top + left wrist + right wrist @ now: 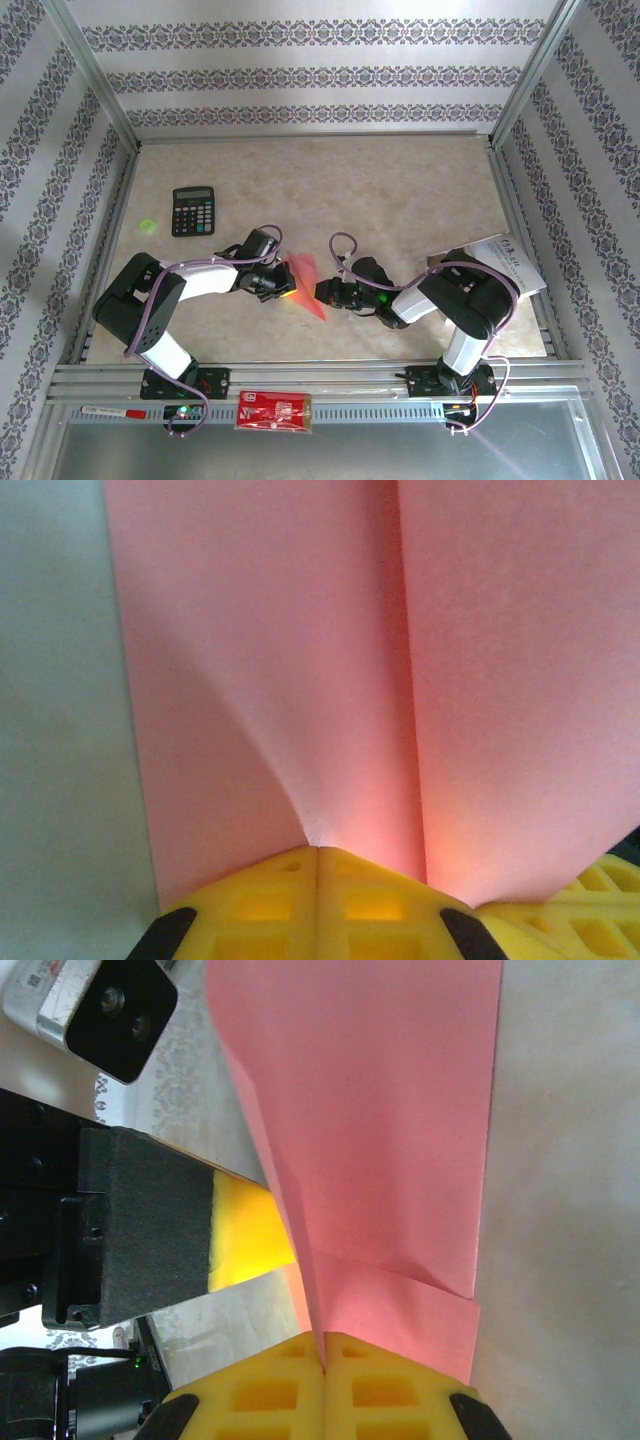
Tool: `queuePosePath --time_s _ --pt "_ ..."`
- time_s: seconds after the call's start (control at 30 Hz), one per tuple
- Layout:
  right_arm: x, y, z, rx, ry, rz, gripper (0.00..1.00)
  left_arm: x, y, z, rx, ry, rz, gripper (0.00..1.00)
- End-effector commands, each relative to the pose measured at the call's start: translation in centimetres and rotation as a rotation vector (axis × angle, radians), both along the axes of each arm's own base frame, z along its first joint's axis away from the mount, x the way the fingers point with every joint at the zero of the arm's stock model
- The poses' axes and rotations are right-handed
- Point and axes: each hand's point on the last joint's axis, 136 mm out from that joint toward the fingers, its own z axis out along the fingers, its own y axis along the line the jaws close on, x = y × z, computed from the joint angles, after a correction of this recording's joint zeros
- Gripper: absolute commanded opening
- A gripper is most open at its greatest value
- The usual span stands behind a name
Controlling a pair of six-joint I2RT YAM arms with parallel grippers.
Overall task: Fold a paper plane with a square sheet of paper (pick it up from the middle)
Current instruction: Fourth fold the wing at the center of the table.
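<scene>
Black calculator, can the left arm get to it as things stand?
Probably not yet. The path to the black calculator looks bare, but the left end effector is shut on the folded pink-red paper sheet, which the right end effector also pinches; it must let go first.

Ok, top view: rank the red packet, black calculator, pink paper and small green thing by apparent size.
1. the red packet
2. the black calculator and the pink paper look close; the paper is folded and partly hidden by the left gripper and right gripper, so unranked
3. the small green thing
</scene>
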Motion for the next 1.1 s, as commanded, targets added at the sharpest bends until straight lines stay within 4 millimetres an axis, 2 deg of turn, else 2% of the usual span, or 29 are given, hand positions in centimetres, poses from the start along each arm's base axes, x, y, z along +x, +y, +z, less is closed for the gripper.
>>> queuePosePath --time_s 0.0,0.23,0.63,0.9,1.07 --pt "0.1 -0.6 -0.5 0.007 0.015 -0.024 0.00 -1.8 1.9 -3.1 0.086 0.072 0.000 0.00" --pt "0.1 -1.0 -1.6 -0.010 0.045 -0.047 0.00 -1.8 1.9 -3.1 0.085 0.072 -0.002 0.00" --pt "-0.2 -1.0 -2.2 -0.029 0.048 -0.059 0.00 -1.1 1.5 -2.1 0.070 0.048 0.001 0.00" --pt "-0.4 -1.3 -3.1 -0.063 0.063 -0.073 0.00 -0.3 0.8 -0.2 0.039 0.011 -0.009 0.00" --pt "-0.4 -1.5 -3.5 -0.086 0.064 -0.081 0.00 0.6 0.4 1.8 0.023 -0.035 -0.011 0.05"
